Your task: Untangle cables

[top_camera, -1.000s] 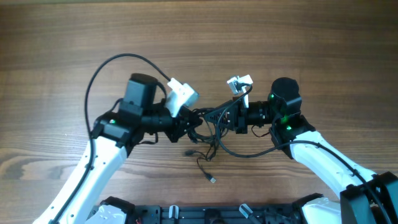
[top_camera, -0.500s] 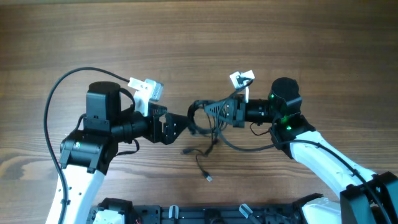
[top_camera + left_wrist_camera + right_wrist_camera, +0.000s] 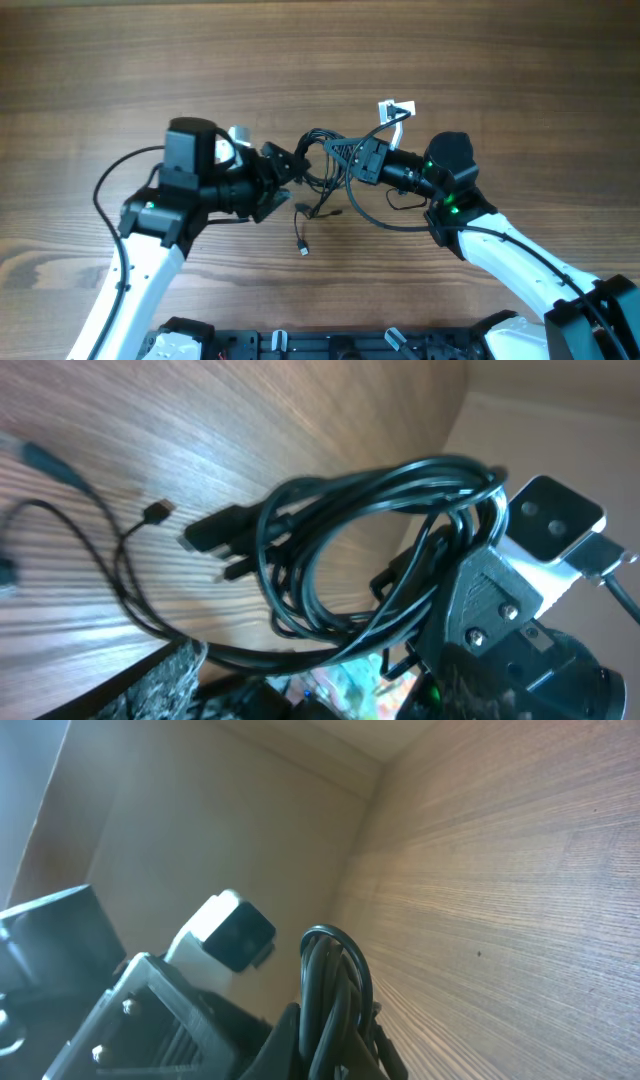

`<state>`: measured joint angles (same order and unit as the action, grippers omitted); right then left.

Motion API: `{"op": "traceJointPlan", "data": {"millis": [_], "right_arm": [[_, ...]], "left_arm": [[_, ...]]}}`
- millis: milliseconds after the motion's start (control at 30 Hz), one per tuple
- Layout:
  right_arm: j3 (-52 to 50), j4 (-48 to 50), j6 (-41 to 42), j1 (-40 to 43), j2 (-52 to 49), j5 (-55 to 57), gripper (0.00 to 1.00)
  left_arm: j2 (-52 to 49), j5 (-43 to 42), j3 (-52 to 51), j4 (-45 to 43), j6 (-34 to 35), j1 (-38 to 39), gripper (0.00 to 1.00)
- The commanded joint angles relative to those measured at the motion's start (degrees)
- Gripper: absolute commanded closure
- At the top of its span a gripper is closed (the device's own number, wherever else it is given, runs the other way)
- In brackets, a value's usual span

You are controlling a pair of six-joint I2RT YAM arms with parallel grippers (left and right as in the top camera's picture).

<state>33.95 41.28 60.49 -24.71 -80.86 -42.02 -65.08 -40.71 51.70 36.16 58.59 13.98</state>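
The cables point(image 3: 322, 150) are a knot of thin black cords hanging in a loose coil off my right gripper point(image 3: 347, 160), which is shut on them. One cord trails down to a small plug point(image 3: 302, 249) dangling above the wood. My left gripper point(image 3: 287, 180) is open just left of the coil, fingers spread toward it. In the left wrist view the coil point(image 3: 350, 530) fills the middle, with a black plug point(image 3: 205, 535) and a small connector point(image 3: 155, 512) sticking out left. One strand runs just above my left finger point(image 3: 150, 685). The right wrist view shows the cords point(image 3: 335, 980) pinched upright between its jaws.
The wooden table point(image 3: 320, 60) stretches bare behind both arms. A thicker black robot cable point(image 3: 110, 180) loops left of the left arm. The left arm's white wrist camera point(image 3: 235, 930) sits close behind the held coil. Black frame parts point(image 3: 330, 343) line the near edge.
My left gripper let go and opened, backed off to the left, then returned up beside the coil. The right gripper carried the bundle slightly up and left, and the loose plug swung left.
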Motion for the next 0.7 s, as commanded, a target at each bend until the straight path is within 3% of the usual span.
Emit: {"op": "traceJointPlan", "data": {"millis": [0,33,200,400,467,500,600,667], "right_arm": [[0.20,0.68,1.42,-0.26,-0.42,-0.07,0.96],[0.20,0.68,1.44,-0.24,-0.42,-0.42,0.96],[0.20,0.70,1.64,-0.24,-0.42,-0.66,0.95],[0.20,0.70,1.64,-0.24,-0.42,-1.92,0.96],[0.20,0.68,1.60,-0.24,-0.42,-1.92,0.95],[0.20,0.70,1.29,-0.24,-0.42,-1.92,0.95],[0.20,0.63,-4.31,1.40,-0.42,-4.11,0.75],[0.20,-0.59,-8.00,3.72,-0.42,-7.23,0.41]], "left_arm": [[-1.25,8.92,0.37,-0.17,15.26,4.31,0.23],[-1.62,10.80,0.37,-0.37,20.17,6.03,0.25],[-2.71,18.03,0.37,-0.87,28.11,10.25,0.40],[-6.08,22.77,0.37,-7.72,30.84,14.34,0.60],[-8.00,22.84,0.37,-11.21,30.80,15.78,0.74],[-8.70,23.04,0.37,-11.58,30.80,15.96,0.91],[-9.92,24.35,0.37,-10.05,26.10,15.43,0.96],[-9.27,24.24,0.39,-9.68,18.27,14.27,0.96]]}}
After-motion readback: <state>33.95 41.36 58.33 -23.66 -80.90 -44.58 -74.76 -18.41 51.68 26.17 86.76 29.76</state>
